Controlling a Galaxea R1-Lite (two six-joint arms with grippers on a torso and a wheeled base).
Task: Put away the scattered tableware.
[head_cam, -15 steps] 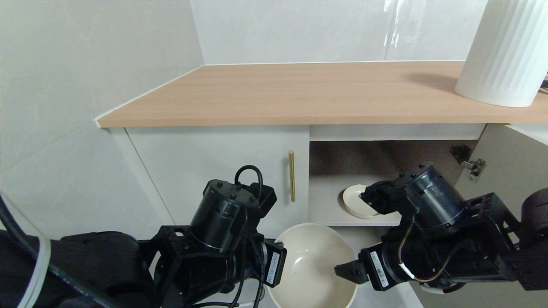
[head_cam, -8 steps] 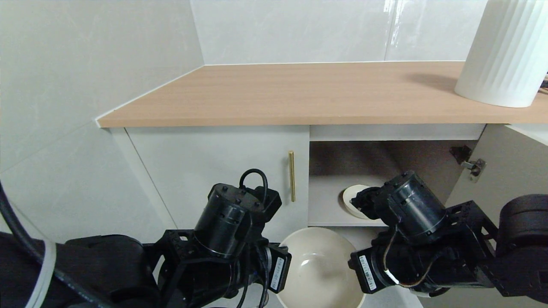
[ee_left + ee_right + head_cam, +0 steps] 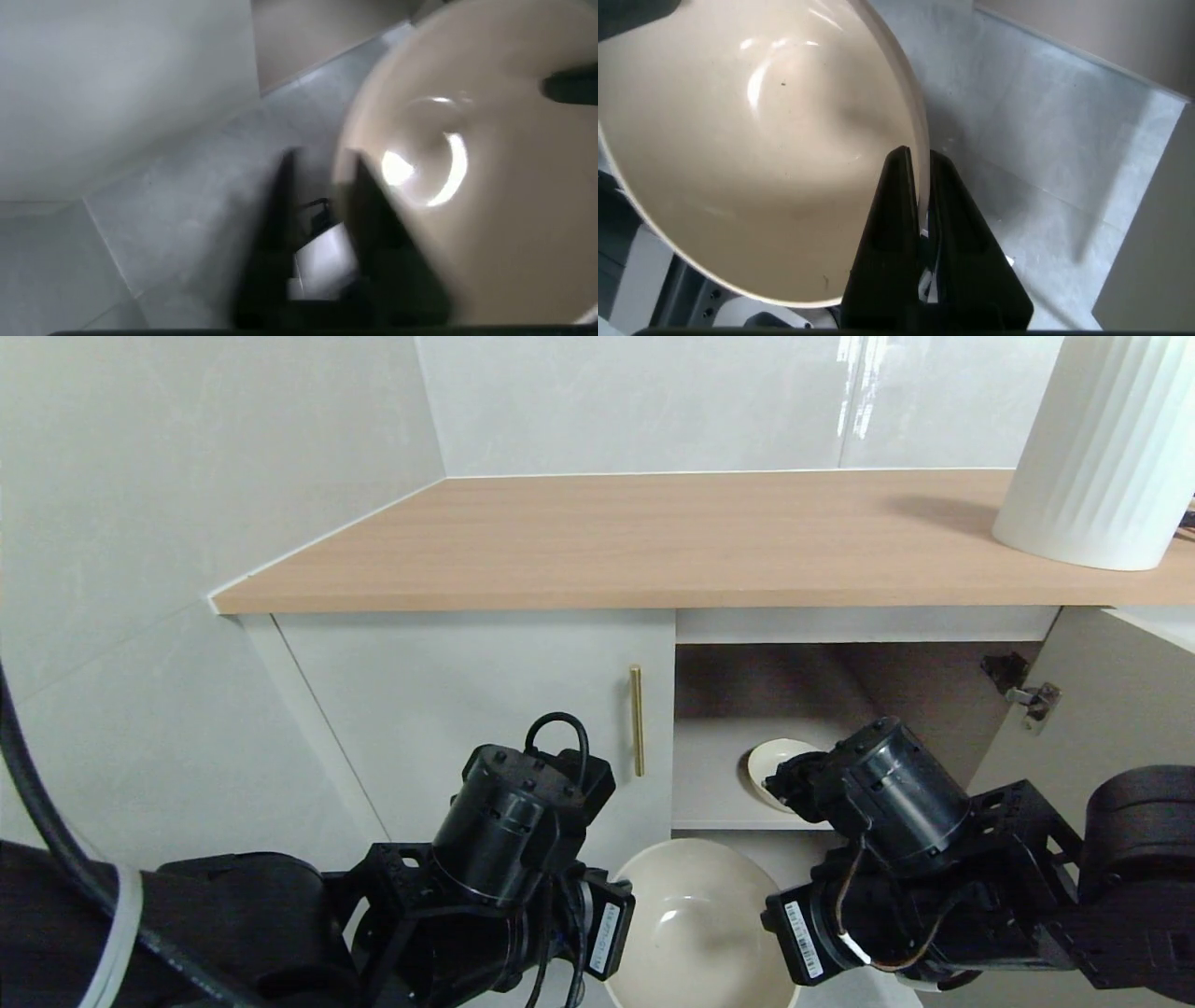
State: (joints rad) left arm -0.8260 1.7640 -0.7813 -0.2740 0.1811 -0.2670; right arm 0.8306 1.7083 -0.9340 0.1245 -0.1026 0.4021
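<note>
A large cream bowl (image 3: 695,924) hangs low in front of the cabinet, between my two arms. My right gripper (image 3: 920,159) is shut on the bowl (image 3: 757,159) at its rim, one finger inside and one outside. My left gripper (image 3: 318,161) straddles the opposite rim of the bowl (image 3: 486,168); it looks open, with a gap showing between the outer finger and the rim. A smaller cream dish (image 3: 780,765) lies on the shelf (image 3: 709,793) inside the open cabinet, just beyond my right wrist.
The cabinet's right door (image 3: 1111,709) stands open; the left door (image 3: 467,709) with its brass handle (image 3: 635,719) is closed. Above runs a wooden countertop (image 3: 653,541) carrying a tall white ribbed vessel (image 3: 1102,448). A tiled wall lies to the left.
My right arm swung left and down, and its gripper closed on the bowl's rim. The bowl and both arms sank slightly, and the bowl and left arm shifted right. The small dish stayed on the shelf.
</note>
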